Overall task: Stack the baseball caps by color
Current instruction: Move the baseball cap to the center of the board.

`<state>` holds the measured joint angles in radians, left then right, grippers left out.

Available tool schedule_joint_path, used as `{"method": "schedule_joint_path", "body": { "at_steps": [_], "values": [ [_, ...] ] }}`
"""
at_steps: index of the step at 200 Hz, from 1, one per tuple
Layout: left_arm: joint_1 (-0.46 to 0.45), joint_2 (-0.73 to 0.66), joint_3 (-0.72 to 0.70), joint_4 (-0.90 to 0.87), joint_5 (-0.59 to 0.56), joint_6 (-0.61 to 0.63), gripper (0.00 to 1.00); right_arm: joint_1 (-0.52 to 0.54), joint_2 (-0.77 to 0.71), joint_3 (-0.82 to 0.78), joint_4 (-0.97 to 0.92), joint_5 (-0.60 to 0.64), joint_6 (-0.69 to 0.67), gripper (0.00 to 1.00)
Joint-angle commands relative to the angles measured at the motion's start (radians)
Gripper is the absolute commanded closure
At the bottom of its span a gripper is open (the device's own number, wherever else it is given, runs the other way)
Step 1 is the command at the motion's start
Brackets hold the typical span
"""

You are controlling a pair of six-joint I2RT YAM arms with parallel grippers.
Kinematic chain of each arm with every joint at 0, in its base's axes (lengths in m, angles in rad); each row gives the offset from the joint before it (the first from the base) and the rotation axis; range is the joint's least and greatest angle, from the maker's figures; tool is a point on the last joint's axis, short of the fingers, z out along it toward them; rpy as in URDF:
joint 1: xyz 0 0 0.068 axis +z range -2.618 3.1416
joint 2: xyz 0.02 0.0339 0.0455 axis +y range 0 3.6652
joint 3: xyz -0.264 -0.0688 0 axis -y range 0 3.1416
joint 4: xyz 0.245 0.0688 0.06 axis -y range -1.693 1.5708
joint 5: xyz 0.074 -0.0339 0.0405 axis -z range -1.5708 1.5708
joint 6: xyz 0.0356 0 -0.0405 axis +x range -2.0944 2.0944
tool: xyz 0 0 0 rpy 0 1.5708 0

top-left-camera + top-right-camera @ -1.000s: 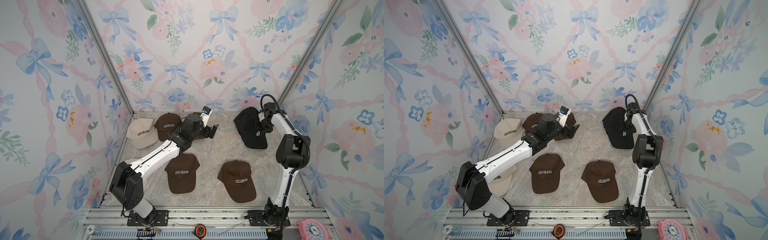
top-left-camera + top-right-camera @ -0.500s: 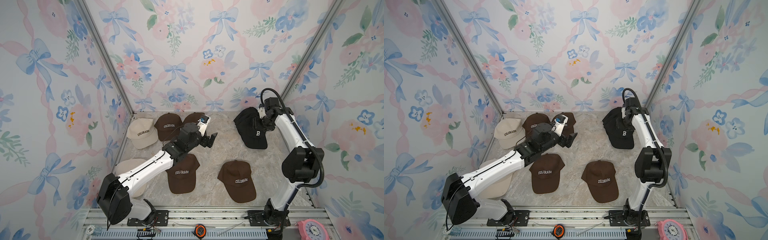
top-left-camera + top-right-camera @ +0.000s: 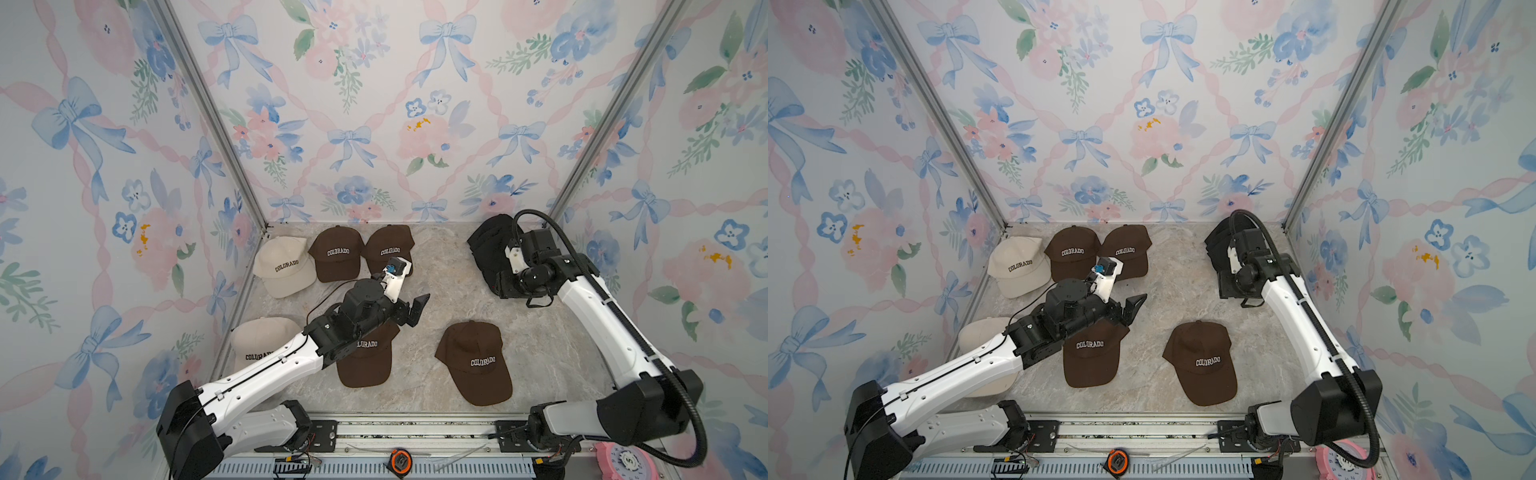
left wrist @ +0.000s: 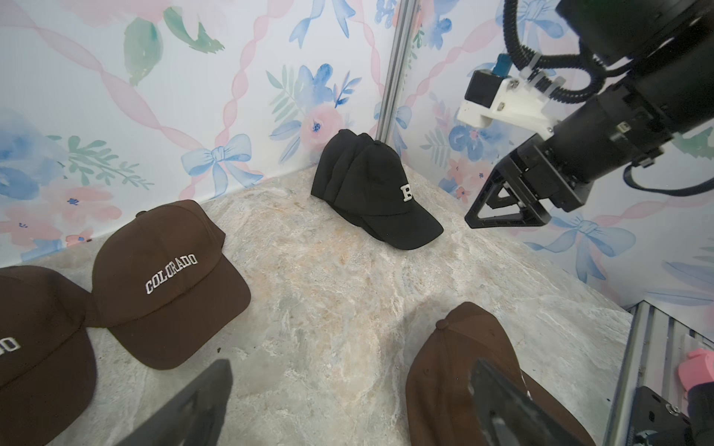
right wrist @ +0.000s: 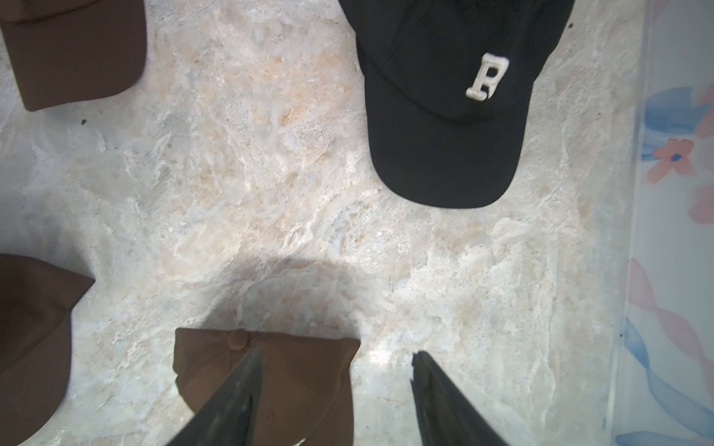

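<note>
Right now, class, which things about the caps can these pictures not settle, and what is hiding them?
- Black stack: the right arm covers its front in both top views, and the left wrist view leaves the count uncertain.
- Near cream cap: the left arm hides its brim and the end of its lettering in both top views.
- Brown cap under the left gripper: the crown is hidden.

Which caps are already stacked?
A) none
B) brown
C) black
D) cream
C: the black caps sit nested in one pile in the far corner, while the brown caps and cream caps lie singly on the table.
</note>
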<state>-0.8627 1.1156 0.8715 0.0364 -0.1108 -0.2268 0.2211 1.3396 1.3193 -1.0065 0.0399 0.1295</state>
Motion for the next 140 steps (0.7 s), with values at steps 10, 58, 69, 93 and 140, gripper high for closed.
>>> {"method": "schedule_joint_path", "body": {
  "at_steps": [10,58,69,93,140],
  "values": [
    [-0.028,-0.058,-0.040,-0.022,-0.056,-0.060,0.02,0.070,-0.095,-0.091,-0.031,0.013,0.090,0.36],
    [-0.026,-0.096,-0.051,-0.036,-0.130,-0.060,0.02,0.087,-0.070,-0.051,0.041,-0.050,0.149,0.36],
    [-0.019,-0.092,-0.047,-0.041,-0.143,-0.057,0.02,0.092,-0.035,-0.014,0.057,-0.066,0.152,0.36],
    [0.006,-0.077,-0.031,-0.058,-0.159,-0.061,0.02,0.108,0.069,0.095,0.082,-0.089,0.148,0.36],
    [0.113,-0.082,-0.026,-0.079,-0.118,-0.078,0.02,0.182,0.341,0.369,0.101,-0.085,0.136,0.40]
  ]
}}
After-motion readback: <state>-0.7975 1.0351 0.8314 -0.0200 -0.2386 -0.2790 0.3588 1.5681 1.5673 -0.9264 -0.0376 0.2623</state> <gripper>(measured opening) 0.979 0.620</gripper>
